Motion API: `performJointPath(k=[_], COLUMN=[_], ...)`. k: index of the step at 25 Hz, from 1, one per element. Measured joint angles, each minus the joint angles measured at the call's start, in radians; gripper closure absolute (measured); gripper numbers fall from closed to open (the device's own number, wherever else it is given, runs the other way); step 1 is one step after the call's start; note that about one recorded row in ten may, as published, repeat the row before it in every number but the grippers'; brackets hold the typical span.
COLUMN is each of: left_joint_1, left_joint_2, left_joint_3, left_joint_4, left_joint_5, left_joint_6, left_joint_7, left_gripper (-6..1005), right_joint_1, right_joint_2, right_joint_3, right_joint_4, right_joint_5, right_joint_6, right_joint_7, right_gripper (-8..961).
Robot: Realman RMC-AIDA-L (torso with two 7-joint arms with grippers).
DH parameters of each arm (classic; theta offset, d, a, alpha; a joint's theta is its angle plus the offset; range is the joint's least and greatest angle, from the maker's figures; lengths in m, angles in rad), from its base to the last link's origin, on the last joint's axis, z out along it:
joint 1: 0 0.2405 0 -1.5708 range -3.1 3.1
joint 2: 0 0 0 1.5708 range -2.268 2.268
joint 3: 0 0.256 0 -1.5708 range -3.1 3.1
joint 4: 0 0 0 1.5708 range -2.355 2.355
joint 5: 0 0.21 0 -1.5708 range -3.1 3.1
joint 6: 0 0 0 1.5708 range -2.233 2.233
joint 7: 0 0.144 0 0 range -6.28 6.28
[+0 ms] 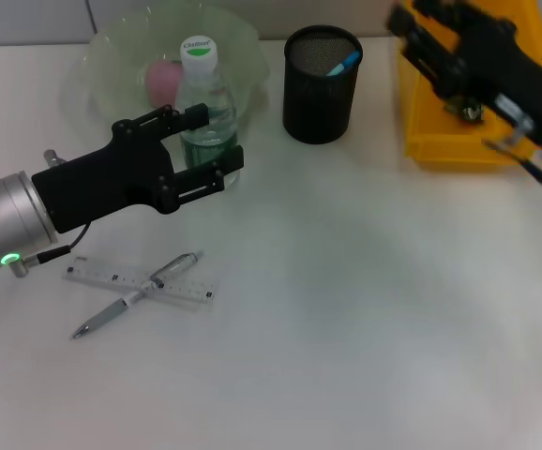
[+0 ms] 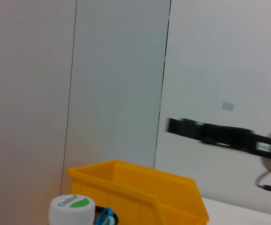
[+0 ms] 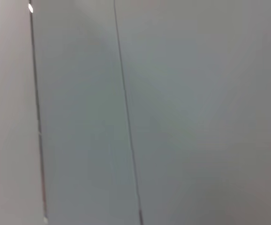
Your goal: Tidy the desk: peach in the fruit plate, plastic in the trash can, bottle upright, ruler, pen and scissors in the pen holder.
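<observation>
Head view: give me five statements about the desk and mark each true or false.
1. The bottle stands upright. True.
2. The left tool has its fingers on either side of the bottle. True.
3. The pen is in the holder. False: it lies on the desk, crossed over the ruler.
4. The peach is in the plate. True.
5. The right tool is above the ruler. False: it is raised over the yellow bin.
</observation>
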Motion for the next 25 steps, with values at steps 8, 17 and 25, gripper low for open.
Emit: performJointPath(k=[8, 17, 25], left_joint_1=[-0.007, -0.001, 0.008], left_joint_2=[0.0, 0.0, -0.001], left_joint_3=[0.007, 0.009, 0.008], left_joint_4=[-0.003, -0.006, -0.003], left_joint_5=[-0.001, -0.001, -0.001], left_joint_6=[0.006, 0.042, 0.06], left_joint_7=[-0.002, -0.023, -0.062], left_gripper=[260, 261, 260], right_joint_1=[-0.126, -0.156, -0.147], right_joint_2=[-0.003, -0.004, -0.002], right_joint_3=[0.0, -0.01, -0.013], right_joint_4=[0.115, 0.198, 0.232], right_joint_5=[0.001, -0.004, -0.007], right_joint_6=[-0.22, -0.248, -0.256], right_joint_7=[-0.022, -0.042, -0.042], right_gripper=[525, 524, 524])
